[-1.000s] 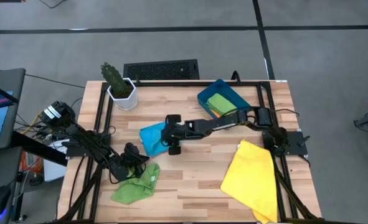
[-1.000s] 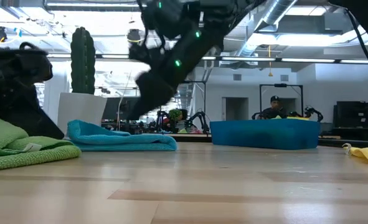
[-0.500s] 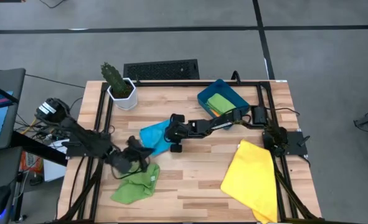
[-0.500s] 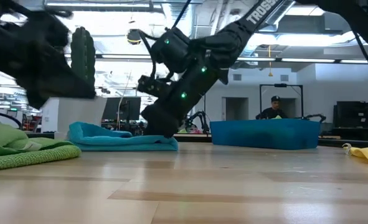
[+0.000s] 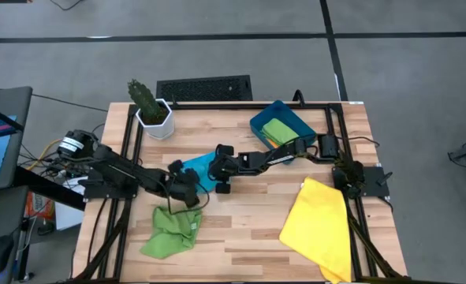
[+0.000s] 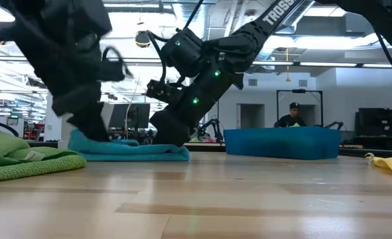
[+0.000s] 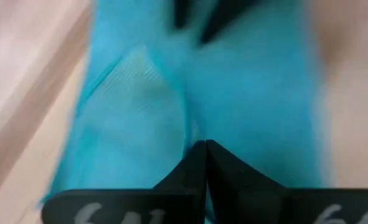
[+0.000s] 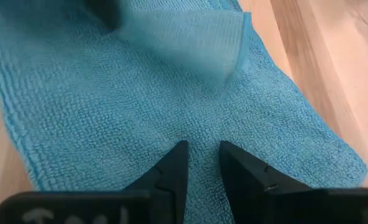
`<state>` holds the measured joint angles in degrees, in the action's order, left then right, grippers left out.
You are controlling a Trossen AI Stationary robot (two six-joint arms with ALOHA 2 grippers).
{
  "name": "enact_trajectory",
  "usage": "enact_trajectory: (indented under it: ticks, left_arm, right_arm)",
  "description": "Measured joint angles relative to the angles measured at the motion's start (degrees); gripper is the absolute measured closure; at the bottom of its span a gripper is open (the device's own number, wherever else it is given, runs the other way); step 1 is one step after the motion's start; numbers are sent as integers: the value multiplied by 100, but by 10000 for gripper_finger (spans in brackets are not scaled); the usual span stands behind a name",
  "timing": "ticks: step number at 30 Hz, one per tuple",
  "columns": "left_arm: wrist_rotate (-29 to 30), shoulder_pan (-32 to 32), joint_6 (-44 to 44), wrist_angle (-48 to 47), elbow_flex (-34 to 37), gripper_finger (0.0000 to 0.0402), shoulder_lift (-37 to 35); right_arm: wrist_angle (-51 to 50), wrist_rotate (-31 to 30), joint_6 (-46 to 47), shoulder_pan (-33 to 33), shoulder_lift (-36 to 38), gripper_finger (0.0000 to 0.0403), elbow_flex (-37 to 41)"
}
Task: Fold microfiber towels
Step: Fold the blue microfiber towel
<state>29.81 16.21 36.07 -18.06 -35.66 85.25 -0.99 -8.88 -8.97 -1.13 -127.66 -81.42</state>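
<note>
- Light blue microfiber towel [image 5: 195, 173], mid-table: looks soft and limp; best pinched at an edge or corner.
- Right gripper [image 8: 199, 163] rests on its nap, jaws narrowly apart.
- Left gripper [image 7: 205, 152] over it, jaws together, empty.

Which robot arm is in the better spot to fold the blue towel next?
Probably the right. Its tool is already down on the blue towel, fingers slightly apart, pressing into the cloth. The left tool is over the towel's other edge, but shut.
</note>
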Motion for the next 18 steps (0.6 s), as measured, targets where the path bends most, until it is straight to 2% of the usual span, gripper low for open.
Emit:
enact_trajectory:
  ticks: [7,12,16,18]
  left_arm:
    - [379,204,1530,-1341,112,401,-383]
    - [737,601,2197,-1561,103,401,-877]
    - [1388,887,2658,-1522,103,401,-1237]
    - [1786,1054,2672,-1145,105,401,-1304]
  right_arm:
    - [0,-1,0,0,0,286,0]
    - [8,-1,0,1,-2,286,0]
    - [32,-1,0,23,27,286,8]
    - [28,-1,0,70,83,286,8]
